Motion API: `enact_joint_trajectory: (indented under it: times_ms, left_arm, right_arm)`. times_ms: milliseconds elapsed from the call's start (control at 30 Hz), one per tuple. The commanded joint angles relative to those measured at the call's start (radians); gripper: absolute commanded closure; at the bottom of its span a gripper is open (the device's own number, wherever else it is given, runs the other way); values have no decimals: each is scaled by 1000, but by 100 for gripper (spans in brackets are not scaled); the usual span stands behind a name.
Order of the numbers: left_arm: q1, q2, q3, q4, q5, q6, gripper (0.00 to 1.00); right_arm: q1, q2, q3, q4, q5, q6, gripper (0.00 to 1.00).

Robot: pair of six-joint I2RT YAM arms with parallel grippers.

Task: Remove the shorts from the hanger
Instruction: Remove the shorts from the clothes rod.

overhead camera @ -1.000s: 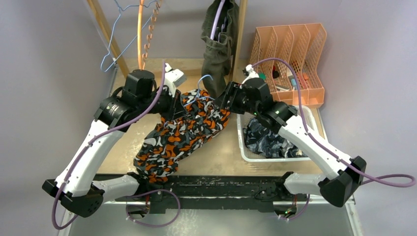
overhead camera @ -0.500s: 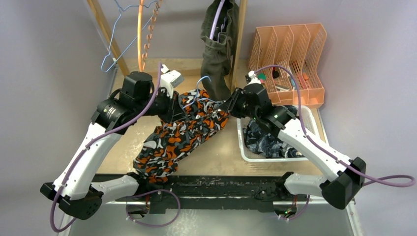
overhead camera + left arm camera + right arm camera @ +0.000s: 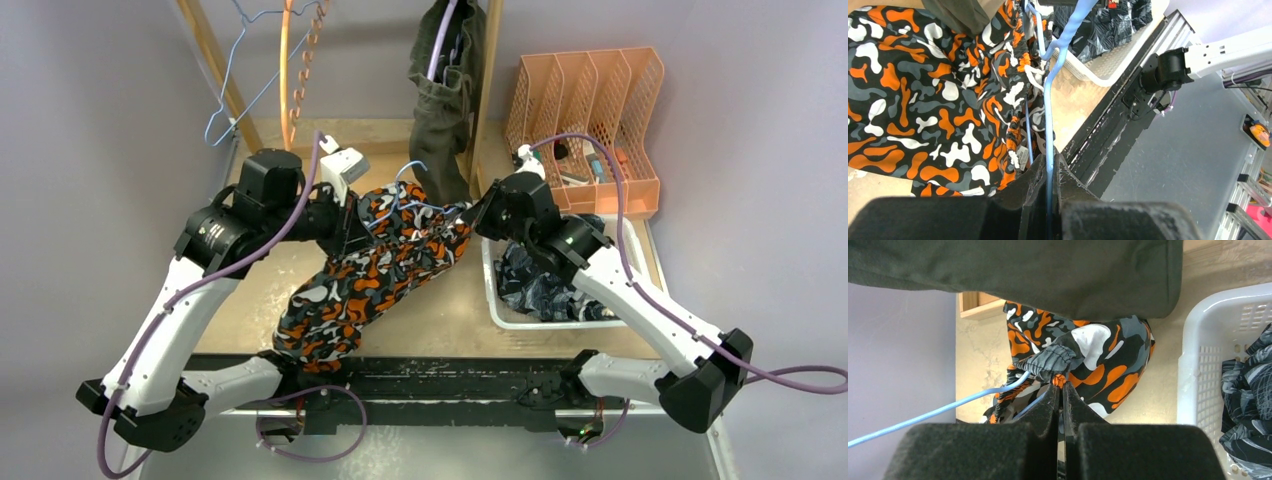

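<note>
The orange-black-white camo shorts [image 3: 370,270] drape from a blue wire hanger [image 3: 405,200] down to the table's front. My left gripper [image 3: 350,225] is shut on the hanger's wire [image 3: 1049,100], which runs between its jaws [image 3: 1049,162]. My right gripper [image 3: 470,215] is at the shorts' right end, shut on the gathered waistband [image 3: 1060,385]. The hanger wire [image 3: 938,412] leaves to the left there. Olive-green shorts [image 3: 445,90] hang on the rack behind, just above the right gripper [image 3: 1023,270].
A white basket [image 3: 495,300] at the right holds dark navy printed shorts [image 3: 540,280]. An orange file organizer [image 3: 590,110] stands behind it. The wooden rack [image 3: 215,70] carries a bare blue hanger [image 3: 235,100] and an orange one [image 3: 287,70].
The right gripper has gone from open to shut on the camo waistband and shifted slightly right. The left arm has drawn the hanger a little toward the front.
</note>
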Motion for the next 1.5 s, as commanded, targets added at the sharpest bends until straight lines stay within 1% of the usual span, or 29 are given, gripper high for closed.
enact_joint_trajectory:
  times_ms: [0,100,167,267,433,500,567,633,700,767,833,867,1000,1167,1200,1233,1333,1367,1433,1467]
  left_arm:
    - [3,16,94,-80,75,56,100]
    - [2,26,107,-122,105,68,100]
    - [2,23,96,-128,105,62,100]
    - [2,20,82,-125,100,59,100]
    - [2,14,87,-110,92,56,100]
    - [2,14,95,-108,85,53,100]
    - [2,20,105,-108,68,46,100]
    - [2,24,109,-106,58,42,100]
    - [2,21,107,-104,38,40,100]
    - [2,15,105,-96,32,31,100]
    - [2,2,90,-71,38,13,100]
    - [2,-4,81,-59,37,6,100]
    - [2,-3,62,-38,13,-3,100]
    - [2,16,65,-35,-45,-3,100]
    - [2,16,57,-28,-45,-6,100]
    - [2,17,50,-23,-40,-7,100]
    - [2,20,26,-8,-27,-6,100]
    - [2,24,22,-7,-19,-3,100]
    - [2,37,23,-11,2,3,100]
    - [2,43,23,-13,8,7,100]
  right_arm:
    - [-3,-40,36,-47,130,7,100]
    - [-5,-32,66,-109,240,0,100]
    - [-12,-21,87,-139,263,-12,100]
    - [-34,-20,87,-129,242,-26,100]
    - [-58,-3,38,-108,181,-33,100]
    - [-102,18,8,-56,102,-108,100]
    - [-176,51,29,-72,2,-135,100]
    - [-184,42,19,4,-73,-138,100]
    - [-185,20,-29,111,-164,-131,100]
    - [-184,30,-47,117,-193,-127,100]
    - [-184,67,-35,74,-211,-139,100]
    - [-183,77,-38,91,-219,-154,100]
    - [-178,75,-94,196,-422,-178,100]
    - [-163,-21,-207,272,-402,-137,100]
    - [-162,-35,-227,271,-394,-130,97]
    - [-163,-45,-233,259,-393,-129,92]
    - [-162,-47,-224,173,-408,-127,69]
    - [-162,-48,-210,141,-405,-128,64]
    - [-162,-64,-194,145,-369,-144,62]
    - [-163,-80,-195,154,-383,-147,61]
